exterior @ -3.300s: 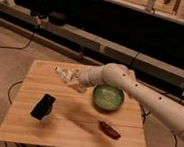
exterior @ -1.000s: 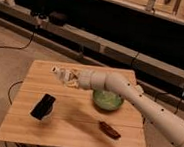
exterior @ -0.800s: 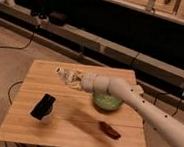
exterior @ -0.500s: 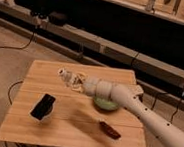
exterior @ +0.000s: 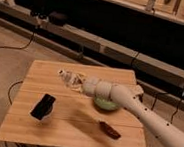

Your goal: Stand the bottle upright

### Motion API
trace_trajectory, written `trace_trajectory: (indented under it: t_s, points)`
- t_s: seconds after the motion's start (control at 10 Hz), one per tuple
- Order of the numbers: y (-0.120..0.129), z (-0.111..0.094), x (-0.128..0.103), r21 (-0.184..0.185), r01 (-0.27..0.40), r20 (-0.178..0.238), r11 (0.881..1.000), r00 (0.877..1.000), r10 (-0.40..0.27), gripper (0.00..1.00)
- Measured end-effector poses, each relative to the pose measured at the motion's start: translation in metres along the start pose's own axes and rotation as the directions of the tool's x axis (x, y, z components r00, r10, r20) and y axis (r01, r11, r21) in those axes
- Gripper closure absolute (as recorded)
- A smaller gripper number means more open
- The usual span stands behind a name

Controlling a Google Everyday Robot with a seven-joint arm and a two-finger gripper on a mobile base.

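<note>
In the camera view — the only one we have — our arm reaches in from the lower right across the wooden table (exterior: 68, 128); the gripper (exterior: 79, 83) sits above the table's middle, just left of the green bowl (exterior: 106, 104), whose far rim the arm partly covers. The fingers are shut, with no bottle between them; the gripper is held clear of the wood, pointing to the left. The black rectangular object (exterior: 43, 106) lies well apart toward the left front; the dark brown oblong object (exterior: 108, 130) lies near the front edge; both leave bare wood beneath the gripper, where the bottle could be stood.
</note>
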Motion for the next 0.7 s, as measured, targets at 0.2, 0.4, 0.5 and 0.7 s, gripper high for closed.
trace_trajectory:
  t_s: [0.2,0.4,0.5,0.7]
  points:
    - [-0.018,0.002,-0.016,0.038,0.003,0.033,0.999,0.999,-0.004,1.00]
    - [-0.039,0.005,-0.034,0.086,-0.001,0.082,0.996,0.997,-0.006,1.00]
    - [-0.039,0.005,-0.034,0.085,-0.002,0.083,0.996,0.997,-0.006,1.00]
    - [-0.039,0.004,-0.034,0.084,-0.003,0.083,0.996,0.997,-0.004,1.00]
